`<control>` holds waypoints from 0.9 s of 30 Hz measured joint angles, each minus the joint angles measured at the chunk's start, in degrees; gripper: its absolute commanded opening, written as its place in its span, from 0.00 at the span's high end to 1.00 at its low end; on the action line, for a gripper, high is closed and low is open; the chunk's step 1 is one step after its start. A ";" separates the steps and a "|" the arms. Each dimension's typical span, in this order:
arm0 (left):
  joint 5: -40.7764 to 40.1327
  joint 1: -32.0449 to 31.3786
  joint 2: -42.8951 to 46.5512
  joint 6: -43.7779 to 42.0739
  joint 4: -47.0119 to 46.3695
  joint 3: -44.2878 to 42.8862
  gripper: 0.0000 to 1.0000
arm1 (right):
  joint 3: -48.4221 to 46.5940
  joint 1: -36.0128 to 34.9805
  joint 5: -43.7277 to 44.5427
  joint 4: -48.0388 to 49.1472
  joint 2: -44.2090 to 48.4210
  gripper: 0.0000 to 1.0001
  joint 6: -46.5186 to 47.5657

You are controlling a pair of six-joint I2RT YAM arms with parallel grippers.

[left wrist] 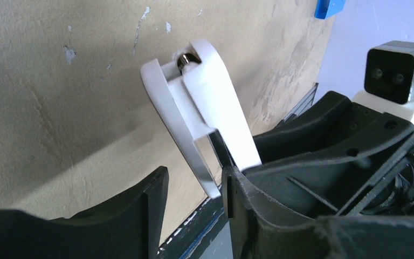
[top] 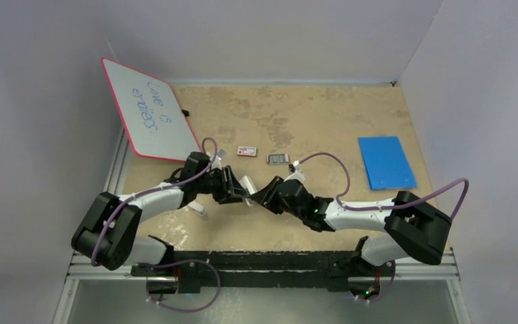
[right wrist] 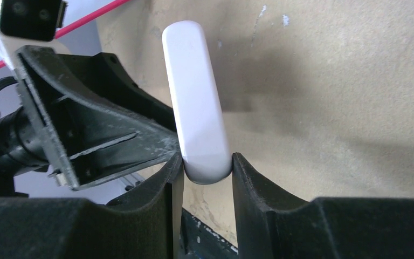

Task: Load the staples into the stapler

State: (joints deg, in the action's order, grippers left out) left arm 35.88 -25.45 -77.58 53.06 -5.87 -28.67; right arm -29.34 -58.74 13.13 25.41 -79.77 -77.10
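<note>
Clamps a glossy white plastic stapler (right wrist: 197,108), round-tipped and hinged open on a metal pin, in the right end effector (right wrist: 205,168). Holds the left end effector (left wrist: 194,189) parted, one thin stapler arm against a finger. Ribbed dark grey staples (top: 278,159) just beyond on the mottled tan counter (top: 310,121), beside a red-and-white box (top: 246,151).

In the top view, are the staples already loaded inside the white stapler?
No, the staples lie on the table beside the red-and-white box, apart from the stapler.
</note>
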 measured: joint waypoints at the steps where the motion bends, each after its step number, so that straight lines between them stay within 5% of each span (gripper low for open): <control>1: -0.24 -0.11 -0.33 0.35 -0.44 0.11 0.61 | 0.13 0.00 -0.33 0.61 0.00 0.80 -0.13; 18: -0.87 -1.27 -1.90 2.05 -2.99 1.40 0.79 | 0.74 0.04 -0.96 0.81 -0.22 0.81 -0.50; 27: -0.63 -1.36 -1.68 1.31 -3.34 2.32 0.61 | 0.74 0.66 -1.18 0.70 -0.22 0.81 -0.46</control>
State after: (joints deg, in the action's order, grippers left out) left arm 35.24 -26.81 -79.26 54.37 -9.21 -26.35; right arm -28.60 -58.08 11.94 26.11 -79.99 -77.56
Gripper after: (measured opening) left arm 0.335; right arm 0.366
